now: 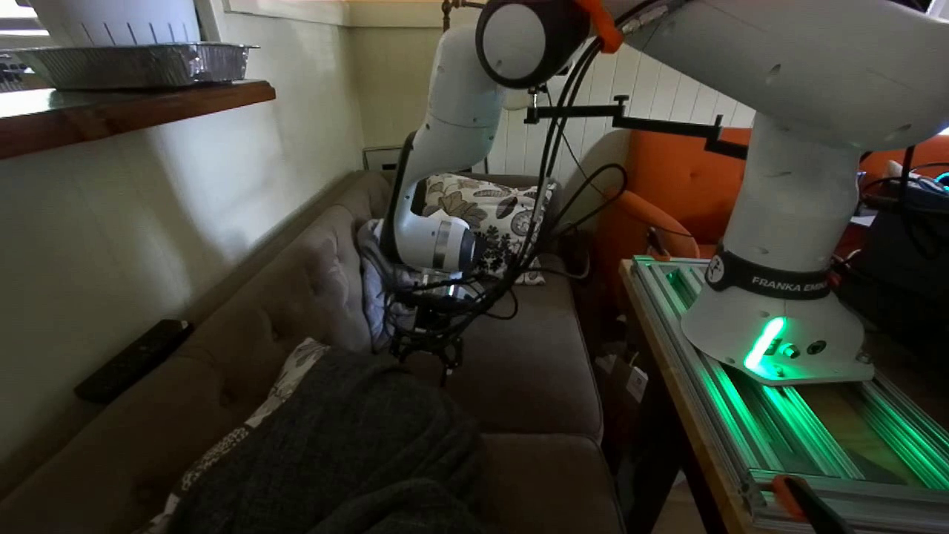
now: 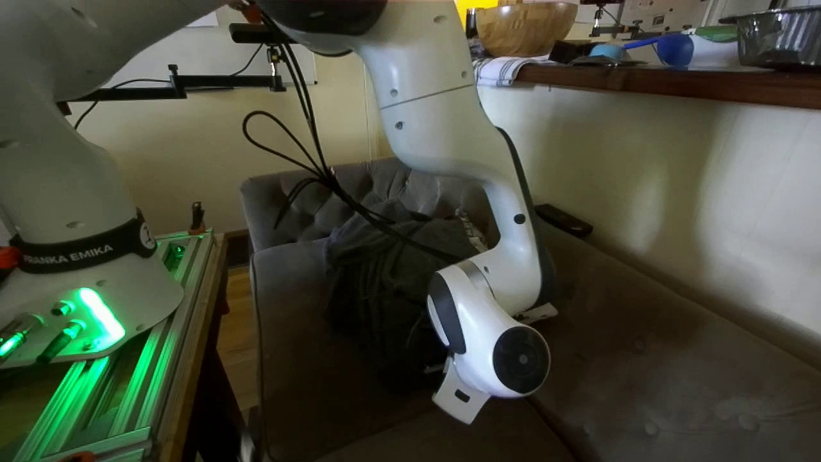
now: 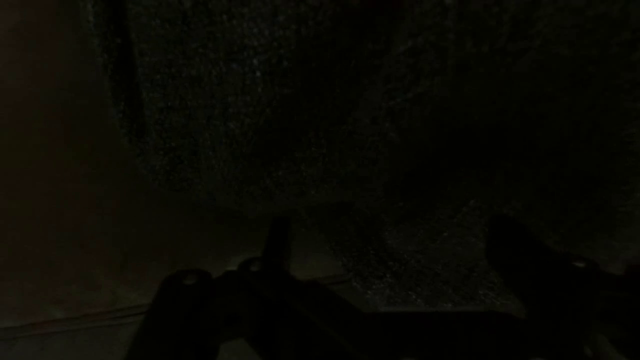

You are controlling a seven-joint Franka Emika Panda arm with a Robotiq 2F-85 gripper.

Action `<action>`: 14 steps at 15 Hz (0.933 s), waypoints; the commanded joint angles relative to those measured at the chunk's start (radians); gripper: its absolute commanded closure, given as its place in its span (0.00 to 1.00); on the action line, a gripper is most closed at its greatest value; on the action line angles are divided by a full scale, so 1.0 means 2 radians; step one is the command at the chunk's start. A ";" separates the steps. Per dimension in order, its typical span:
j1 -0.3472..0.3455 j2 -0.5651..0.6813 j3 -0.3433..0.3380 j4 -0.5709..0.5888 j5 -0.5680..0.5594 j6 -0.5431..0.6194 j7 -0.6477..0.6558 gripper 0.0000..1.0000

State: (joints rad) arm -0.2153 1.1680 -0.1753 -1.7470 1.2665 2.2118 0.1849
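My gripper (image 1: 426, 354) hangs low over the brown-grey sofa (image 1: 534, 356), beside the far end of a dark grey blanket (image 1: 334, 437). In the wrist view, which is very dark, the two fingers of my gripper (image 3: 390, 225) stand wide apart. The blanket (image 3: 225, 115) fills most of that view and shows between and beyond the fingers, with sofa fabric (image 3: 55, 215) at the left. I cannot tell whether a finger touches the blanket. Nothing is visibly held. In an exterior view the blanket (image 2: 385, 276) lies behind my wrist, and the fingers are hidden there.
A patterned pillow (image 1: 222, 452) lies partly under the blanket. A floral pillow (image 1: 489, 204) and a pale cloth (image 1: 374, 297) lie farther along the sofa. A black remote (image 1: 133, 360) rests on the backrest. A wooden ledge (image 1: 148, 119) juts above. The robot's table (image 1: 667, 386) stands alongside.
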 commanded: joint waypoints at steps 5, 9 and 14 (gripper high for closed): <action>-0.004 0.099 0.022 0.131 -0.059 -0.044 0.054 0.00; -0.002 0.130 0.032 0.172 -0.064 -0.076 0.061 0.28; -0.013 0.150 0.036 0.200 -0.072 -0.115 0.068 0.60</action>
State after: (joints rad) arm -0.2129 1.4246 -0.1205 -1.4175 1.1559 2.0340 0.2846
